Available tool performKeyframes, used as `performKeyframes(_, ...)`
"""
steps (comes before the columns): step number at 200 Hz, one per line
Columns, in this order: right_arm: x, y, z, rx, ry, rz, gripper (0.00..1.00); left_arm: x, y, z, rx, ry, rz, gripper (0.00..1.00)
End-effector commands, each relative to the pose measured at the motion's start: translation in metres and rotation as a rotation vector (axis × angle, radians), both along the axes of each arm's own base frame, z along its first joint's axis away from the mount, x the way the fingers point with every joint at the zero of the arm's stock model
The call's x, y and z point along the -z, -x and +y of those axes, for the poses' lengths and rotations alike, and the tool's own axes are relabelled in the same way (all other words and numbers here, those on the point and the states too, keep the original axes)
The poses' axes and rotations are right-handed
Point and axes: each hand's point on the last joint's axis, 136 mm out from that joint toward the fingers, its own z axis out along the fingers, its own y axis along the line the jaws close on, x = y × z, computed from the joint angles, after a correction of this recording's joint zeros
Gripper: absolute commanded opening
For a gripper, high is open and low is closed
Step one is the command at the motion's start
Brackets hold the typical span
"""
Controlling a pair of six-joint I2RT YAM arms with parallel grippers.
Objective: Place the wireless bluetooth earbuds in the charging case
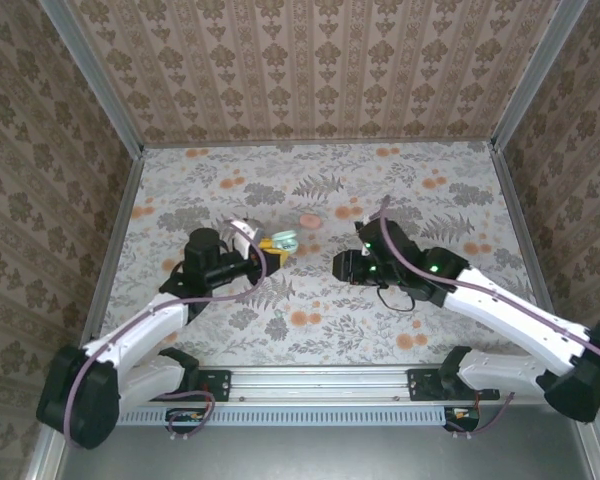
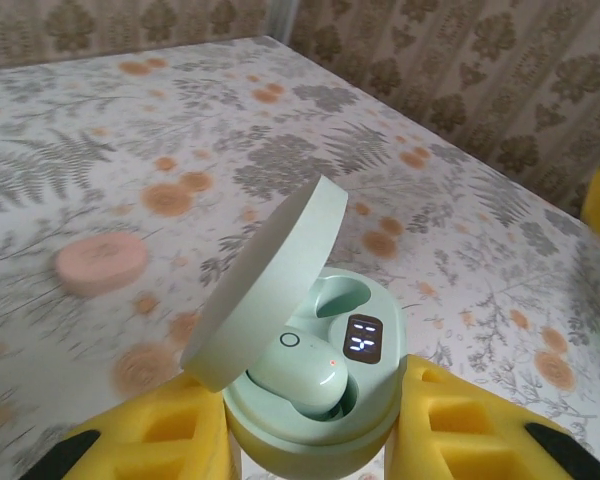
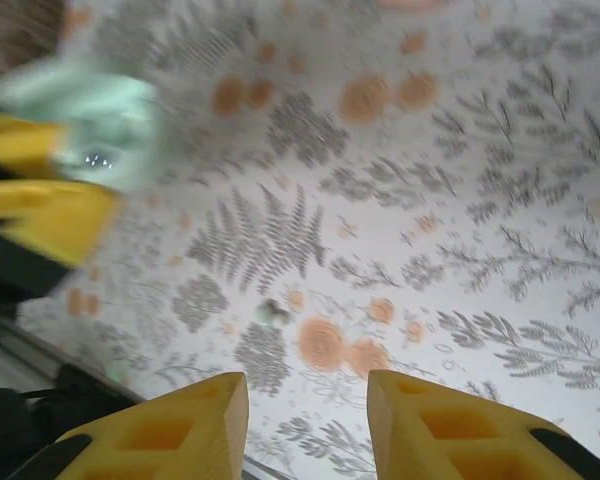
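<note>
A mint-green charging case [image 2: 320, 400] sits with its lid [image 2: 265, 280] swung open, and my left gripper [image 2: 315, 425] is shut on its base between yellow pads. One mint-green earbud [image 2: 298, 372] lies in the near slot; the far slot [image 2: 338, 297] is empty and the small display [image 2: 362, 338] is lit. From above, the case [image 1: 283, 240] is left of centre. My right gripper [image 3: 308, 420] is open, nothing between its fingers, hovering over the patterned table. A tiny blurred mint-green piece [image 3: 270, 313], which looks like an earbud, lies on the table ahead of it.
A pale pink oval case [image 2: 100, 265] rests on the floral tabletop beyond the held case, also visible from above as the pink case [image 1: 308, 220]. My right gripper [image 1: 340, 265] is right of centre. Papered walls ring the table [image 1: 460, 200]. The right wrist view is motion-blurred.
</note>
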Motion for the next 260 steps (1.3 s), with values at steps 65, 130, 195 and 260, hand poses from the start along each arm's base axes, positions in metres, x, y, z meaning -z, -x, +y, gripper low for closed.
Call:
performKeyframes(65, 0.117, 0.037, 0.109, -0.208, 0.145, 0.253, 0.36, -0.005, 0.027, 0.093, -0.362, -0.051, -0.018, 0.13)
performKeyframes(130, 0.148, 0.065, 0.162, -0.313, 0.177, 0.307, 0.31, -0.012, 0.035, 0.109, -0.436, -0.034, -0.047, 0.14)
performKeyframes(195, 0.132, 0.044, 0.145, -0.45, 0.427, 0.164, 0.3, -0.013, 0.037, 0.116, -0.467, -0.053, -0.038, 0.14)
performKeyframes(260, 0.141, 0.031, 0.158, -0.514, 0.493, 0.116, 0.3, -0.007, 0.035, 0.133, -0.57, -0.082, -0.006, 0.14)
